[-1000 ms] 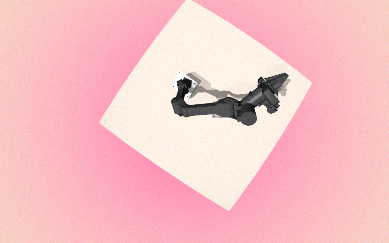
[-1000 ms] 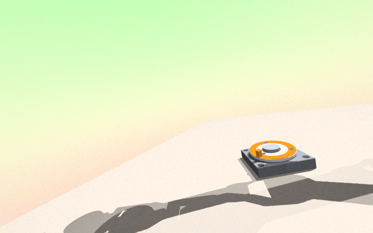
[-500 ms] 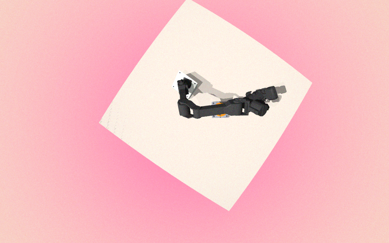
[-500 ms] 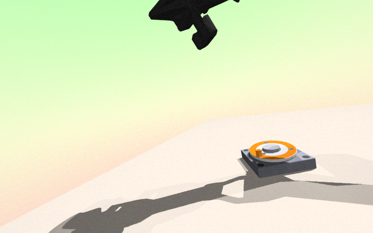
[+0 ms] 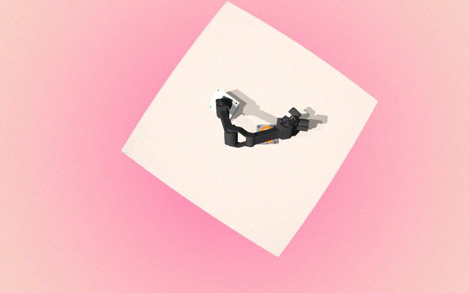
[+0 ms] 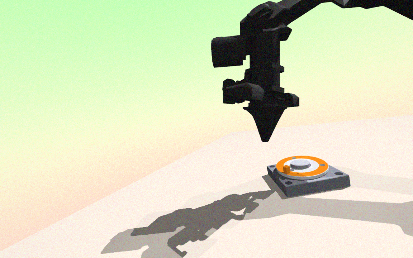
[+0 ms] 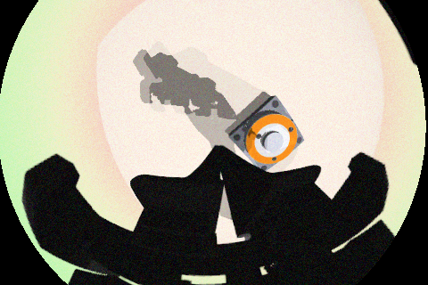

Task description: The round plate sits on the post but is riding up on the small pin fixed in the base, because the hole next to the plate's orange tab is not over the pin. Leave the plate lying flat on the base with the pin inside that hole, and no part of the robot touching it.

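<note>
The round plate [image 5: 264, 128] [image 6: 313, 173] [image 7: 285, 153], orange-ringed with a white centre, sits around the grey post [image 6: 300, 164] [image 7: 273, 141] on the square grey base [image 5: 257, 130] [image 6: 318, 187] [image 7: 269, 108]. Its orange tab [image 6: 286, 169] stands at the plate's left side in the exterior view. The hole [image 6: 292, 170] [image 7: 259, 136] is just inward of it. The plate's tab side lies flat on the base. I cannot make out the pin. My gripper [image 6: 265, 140] [image 7: 218, 149] is shut and empty, pointing down. It hangs above and left of the plate in the exterior view, touching nothing.
The arm's forearm [image 5: 265, 136] passes over the base and hides part of it in the top view. The arm rises from a white mounting plate [image 5: 214, 98]. The pale table top [image 5: 210, 174] ends in edges on all sides. Arm shadows [image 6: 208, 208] fall beside the base.
</note>
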